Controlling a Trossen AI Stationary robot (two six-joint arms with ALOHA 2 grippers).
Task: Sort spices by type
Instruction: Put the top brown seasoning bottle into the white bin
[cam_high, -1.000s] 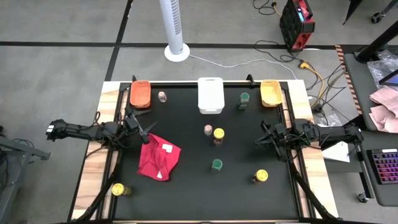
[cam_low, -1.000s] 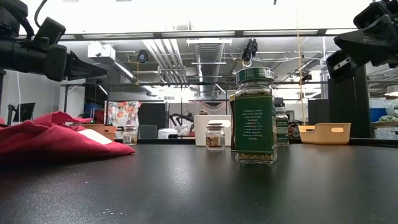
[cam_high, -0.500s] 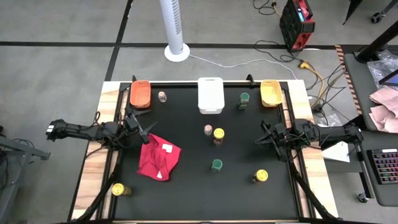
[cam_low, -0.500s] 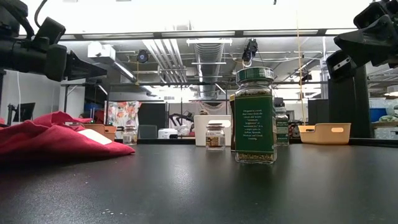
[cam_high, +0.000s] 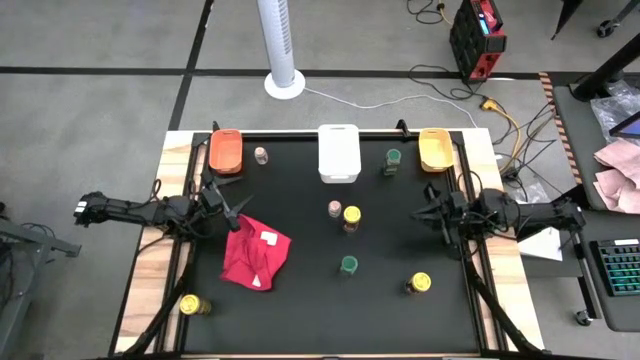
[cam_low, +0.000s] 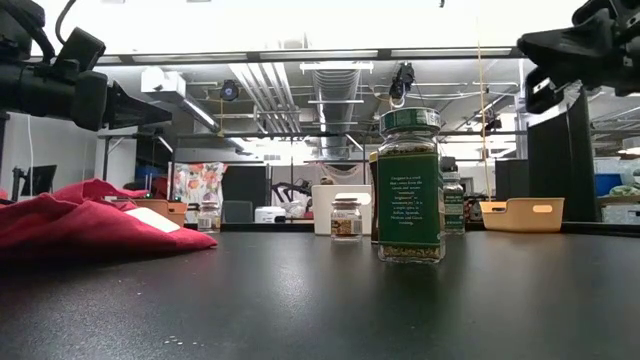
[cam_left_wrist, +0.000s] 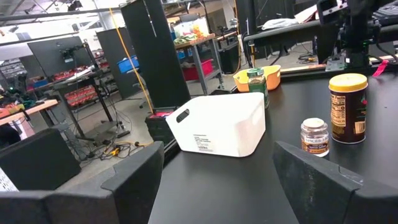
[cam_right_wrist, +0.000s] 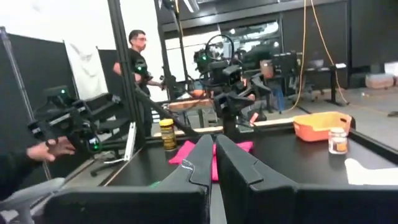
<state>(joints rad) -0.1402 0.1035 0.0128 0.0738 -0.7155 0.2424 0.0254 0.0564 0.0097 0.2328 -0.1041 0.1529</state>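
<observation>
Several spice jars stand on the black table: a pink-lidded jar (cam_high: 261, 155) by the orange bin, a green-lidded one (cam_high: 393, 157) near the yellow bin, a pink (cam_high: 335, 208) and a yellow (cam_high: 351, 215) pair at the centre, another green one (cam_high: 348, 265), and yellow ones at the front right (cam_high: 419, 284) and front left (cam_high: 189, 304). My left gripper (cam_high: 232, 212) hovers open at the left, just above the red cloth, holding nothing; its fingers (cam_left_wrist: 134, 180) frame the white bin. My right gripper (cam_high: 432, 215) hangs shut and empty at the right edge, its fingers (cam_right_wrist: 205, 163) pressed together.
Orange (cam_high: 226, 150), white (cam_high: 338, 153) and yellow (cam_high: 435, 149) bins line the far edge. A red cloth (cam_high: 255, 255) lies crumpled at the left. Beyond the table, a person (cam_right_wrist: 140, 56) stands and a hand (cam_right_wrist: 46, 149) shows.
The right arm has shifted slightly and sits higher in the low view. The left arm and all jars are unchanged.
</observation>
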